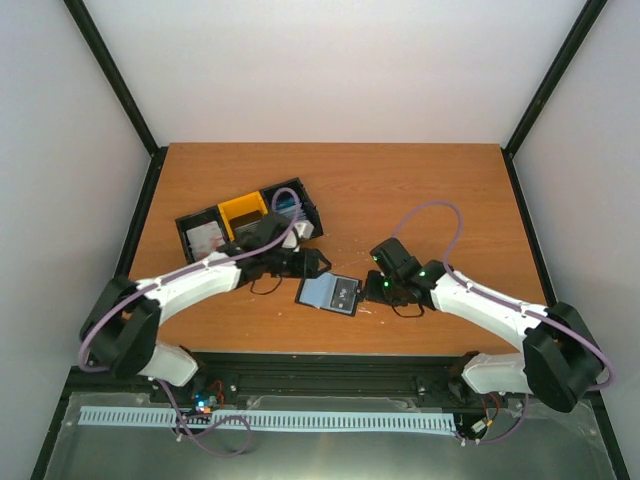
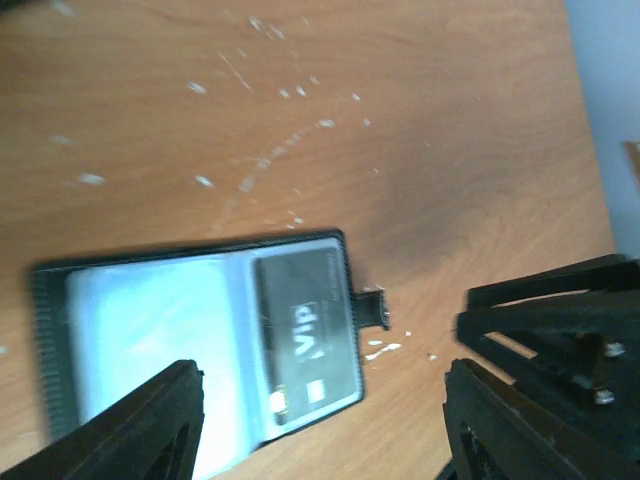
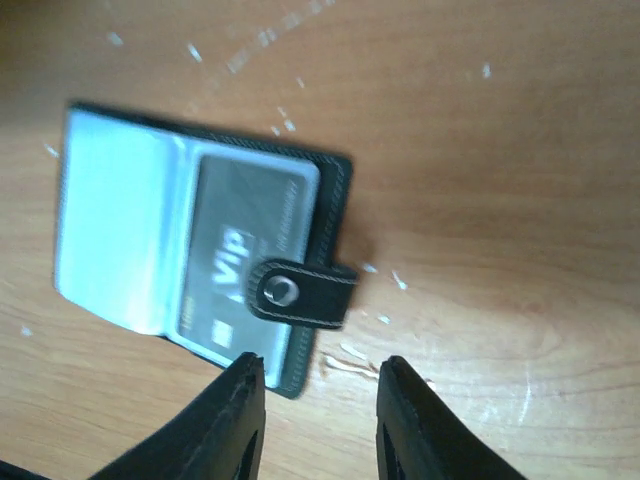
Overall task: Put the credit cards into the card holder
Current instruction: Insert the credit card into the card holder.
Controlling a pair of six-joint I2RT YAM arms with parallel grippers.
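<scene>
Left gripper [image 2: 322,378] released, right gripper [image 3: 322,366] released, blurred card holder [image 3: 118,222], tab [image 3: 303,294] overlapping card [image 3: 238,200]

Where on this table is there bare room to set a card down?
Bare wood: the far right of the table, behind the right arm, and the strip behind the bins. Crowded: front centre, where left arm and right arm flank the open card holder.
</scene>
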